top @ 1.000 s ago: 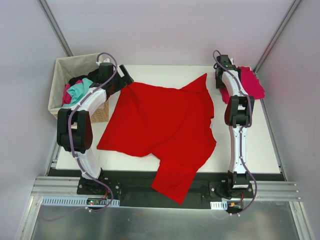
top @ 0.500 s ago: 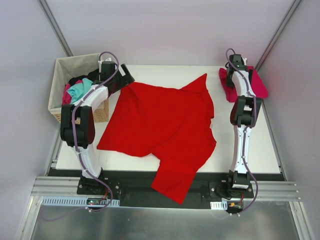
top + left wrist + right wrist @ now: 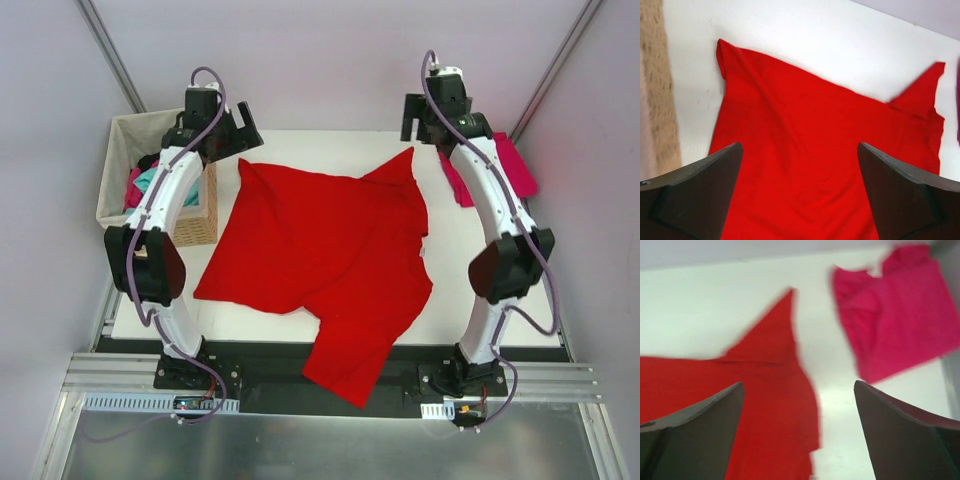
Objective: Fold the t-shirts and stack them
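The flat white table (image 3: pixel 330 148) is holding everything. The big bright red cloth t-shirt (image 3: pixel 320 250) is lying spread out and rumpled over the middle. One end of it is hanging off the near edge between the two arm bases. The tan woven basket (image 3: pixel 125 135) is sitting at the far left corner, and the left arm is hiding some of the clothes in it. The small pink cloth t-shirt (image 3: pixel 515 165) is lying by the far right edge. The right arm is covering its middle, and the right wrist view is showing it blurry. Bare table is showing between the two shirts and along the far edge. The left claw (image 3: pixel 799 146) is hanging wide open over the red shirt's far left part, holding nothing. The right claw (image 3: pixel 798 384) is gaping wide too, empty, above the red shirt's pointed far corner.
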Controlling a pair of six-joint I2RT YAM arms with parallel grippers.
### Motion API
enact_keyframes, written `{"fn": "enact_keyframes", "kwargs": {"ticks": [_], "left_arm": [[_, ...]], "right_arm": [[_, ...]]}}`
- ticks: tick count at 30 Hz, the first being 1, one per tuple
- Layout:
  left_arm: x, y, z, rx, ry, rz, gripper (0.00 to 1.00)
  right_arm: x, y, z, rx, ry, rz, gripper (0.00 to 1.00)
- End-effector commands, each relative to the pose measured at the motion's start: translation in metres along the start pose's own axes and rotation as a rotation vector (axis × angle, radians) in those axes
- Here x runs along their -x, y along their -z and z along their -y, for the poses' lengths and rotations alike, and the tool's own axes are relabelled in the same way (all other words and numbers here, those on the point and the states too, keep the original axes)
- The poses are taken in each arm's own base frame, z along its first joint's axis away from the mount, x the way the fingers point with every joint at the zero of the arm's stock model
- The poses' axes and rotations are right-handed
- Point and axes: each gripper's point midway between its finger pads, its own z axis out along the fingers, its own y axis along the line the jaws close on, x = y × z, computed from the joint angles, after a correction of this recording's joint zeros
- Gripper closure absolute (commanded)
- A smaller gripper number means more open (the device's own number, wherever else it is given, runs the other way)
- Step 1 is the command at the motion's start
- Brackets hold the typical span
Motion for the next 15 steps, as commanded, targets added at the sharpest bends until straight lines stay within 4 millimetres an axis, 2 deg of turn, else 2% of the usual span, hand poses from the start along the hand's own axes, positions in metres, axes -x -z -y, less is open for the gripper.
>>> {"fn": "enact_keyframes", "kwargs": {"ticks": [1,2,3,6,8,9,10,12,13,15], "left_arm": [[-0.021,0.061,-0.006,0.042,-0.07,-0.115,0.01],[-0.024,0.066,-0.008,0.048,-0.083,-0.121,0.01],[-0.029,0.068,-0.011,0.056,-0.082,-0.139,0.01],[-0.042,0.062,-0.017,0.073,-0.076,-0.182,0.01],[-0.051,0.05,-0.023,0.09,-0.06,-0.217,0.01],[-0.053,0.046,-0.025,0.094,-0.059,-0.227,0.01],[-0.059,0.035,-0.03,0.109,-0.056,-0.252,0.01],[-0.06,0.024,-0.032,0.119,-0.055,-0.265,0.02],[-0.067,0.012,-0.036,0.126,-0.053,-0.295,0.02],[-0.069,0.0,-0.037,0.133,-0.051,-0.306,0.02]], "right_arm": [[-0.05,0.034,-0.05,0.206,-0.047,-0.136,0.05],[-0.056,0.046,-0.067,0.273,-0.071,-0.144,0.05],[-0.082,0.04,-0.071,0.273,-0.054,-0.195,0.05],[-0.098,0.03,-0.074,0.239,-0.045,-0.223,0.05],[-0.102,0.023,-0.074,0.224,-0.034,-0.239,0.05],[-0.11,0.013,-0.077,0.217,-0.018,-0.263,0.05],[-0.103,0.012,-0.08,0.227,-0.016,-0.25,0.05],[-0.106,0.003,-0.092,0.266,-0.005,-0.269,0.05],[-0.101,0.0,-0.096,0.287,-0.01,-0.261,0.05],[-0.089,-0.006,-0.106,0.315,-0.018,-0.233,0.04]]}}
